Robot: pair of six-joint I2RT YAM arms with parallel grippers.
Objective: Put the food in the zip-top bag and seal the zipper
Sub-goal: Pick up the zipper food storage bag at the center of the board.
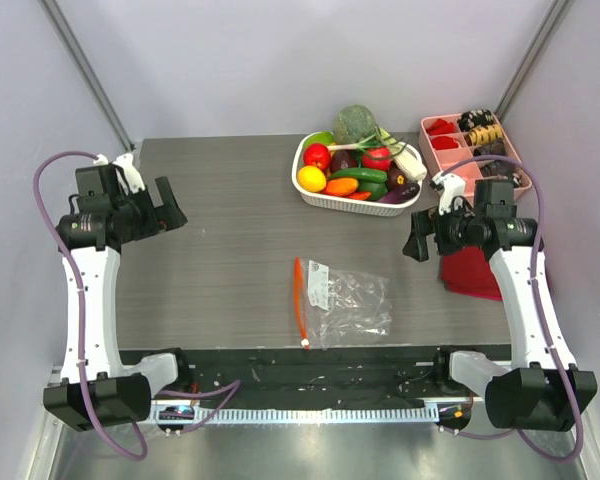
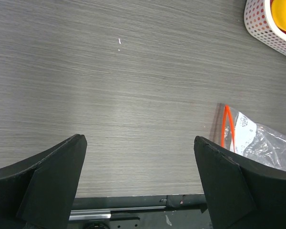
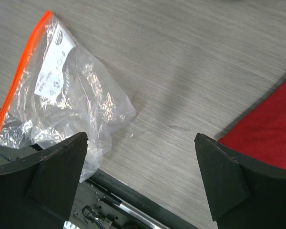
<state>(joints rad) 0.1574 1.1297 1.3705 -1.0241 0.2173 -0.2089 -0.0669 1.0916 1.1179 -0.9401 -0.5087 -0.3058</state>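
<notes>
My left pincer [image 1: 170,212] and right pincer [image 1: 413,238] hang spread and empty, flanking the zip-top bag [image 1: 350,305]. The food [image 1: 360,175] sits beyond it. The limp bag may skid across the worktop [image 1: 230,250] when I stuff it.

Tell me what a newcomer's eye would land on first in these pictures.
First, the white basket heaped with bright toy produce at the far side of the table, right of centre. Next, the clear zip-top bag lying empty near the front edge, its orange-red zipper along its left side. The left hand and right hand hang open and empty on either side.
</notes>
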